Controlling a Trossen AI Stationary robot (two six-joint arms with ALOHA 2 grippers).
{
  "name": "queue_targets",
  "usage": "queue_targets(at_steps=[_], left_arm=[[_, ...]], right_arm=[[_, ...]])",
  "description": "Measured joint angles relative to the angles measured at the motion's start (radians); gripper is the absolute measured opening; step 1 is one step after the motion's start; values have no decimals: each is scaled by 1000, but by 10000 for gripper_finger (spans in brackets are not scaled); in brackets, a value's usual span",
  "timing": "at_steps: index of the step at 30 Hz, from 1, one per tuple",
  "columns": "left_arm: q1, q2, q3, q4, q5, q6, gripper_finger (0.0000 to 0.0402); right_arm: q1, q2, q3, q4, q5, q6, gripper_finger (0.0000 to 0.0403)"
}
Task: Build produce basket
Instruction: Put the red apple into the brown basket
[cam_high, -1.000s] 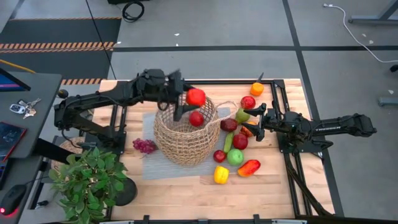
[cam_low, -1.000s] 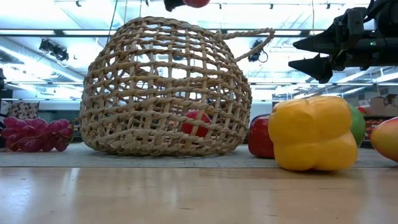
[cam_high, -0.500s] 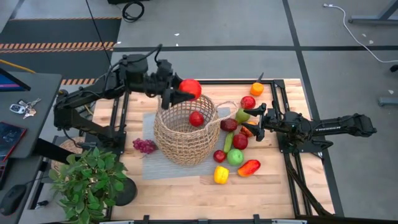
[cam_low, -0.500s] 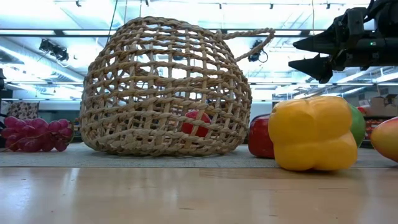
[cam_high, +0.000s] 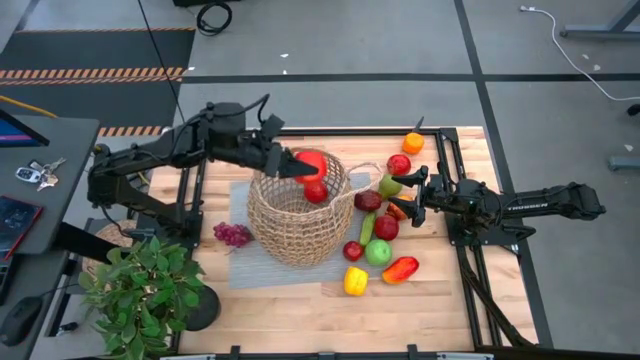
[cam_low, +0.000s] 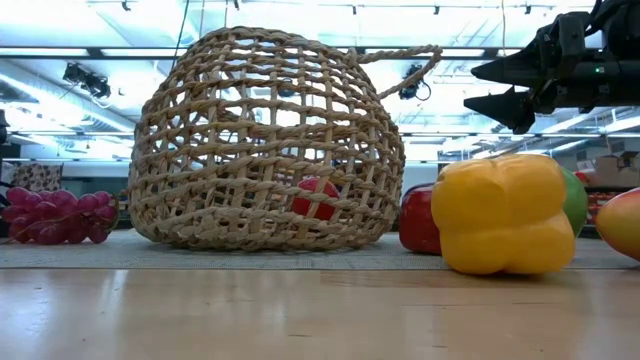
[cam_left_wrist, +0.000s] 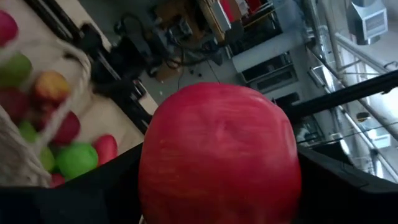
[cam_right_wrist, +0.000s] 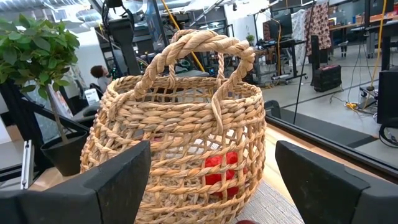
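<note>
The tan wicker basket (cam_high: 297, 215) stands on a grey mat (cam_high: 245, 262) with one red apple (cam_high: 317, 192) inside, also seen through the weave (cam_low: 316, 197). My left gripper (cam_high: 300, 163) is shut on a second red apple (cam_high: 313, 161) above the basket's far rim. Loose produce lies to the basket's right: an orange (cam_high: 413, 143), a red apple (cam_high: 399, 164), a green apple (cam_high: 378, 252) and a yellow pepper (cam_low: 503, 213). My right gripper (cam_high: 400, 190) hovers open over this produce, pointing at the basket (cam_right_wrist: 180, 130). My left gripper pinches the red apple by two opposite sides (cam_left_wrist: 152, 168) between its two dark fingers. The fingers come nearly level from the table's left, slanting slightly down. The apple is lifted clear, above the basket's open mouth.
Purple grapes (cam_high: 232, 234) lie on the mat left of the basket. A potted green plant (cam_high: 140, 290) stands at the near left corner. A red-orange pepper (cam_high: 400, 269) and a cucumber (cam_high: 367, 228) lie near the right arm. Bare wood runs along the near edge (cam_high: 300, 320).
My left gripper has risen with the red apple, out of the top of the low view, and has rolled about its own pointing line. The apple stays gripped over the basket's far rim.
</note>
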Motion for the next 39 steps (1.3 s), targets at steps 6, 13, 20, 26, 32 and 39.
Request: queue_targets(at_steps=[6, 13, 20, 26, 32, 39], left_arm=[[-41, 0, 0, 0, -2, -4, 330], [-51, 0, 0, 0, -4, -2, 330], [-51, 0, 0, 0, -4, -1, 332], [-51, 0, 0, 0, -23, 30, 332], [-48, 0, -1, -1, -88, 392, 332], [-50, 0, -1, -10, -88, 978, 332]], right_arm=[[0, 0, 0, 0, 0, 0, 348], [0, 0, 0, 0, 0, 0, 348], [0, 0, 0, 0, 0, 0, 348], [0, 0, 0, 0, 0, 0, 348], [0, 0, 0, 0, 0, 0, 348], [0, 0, 0, 0, 0, 0, 348]])
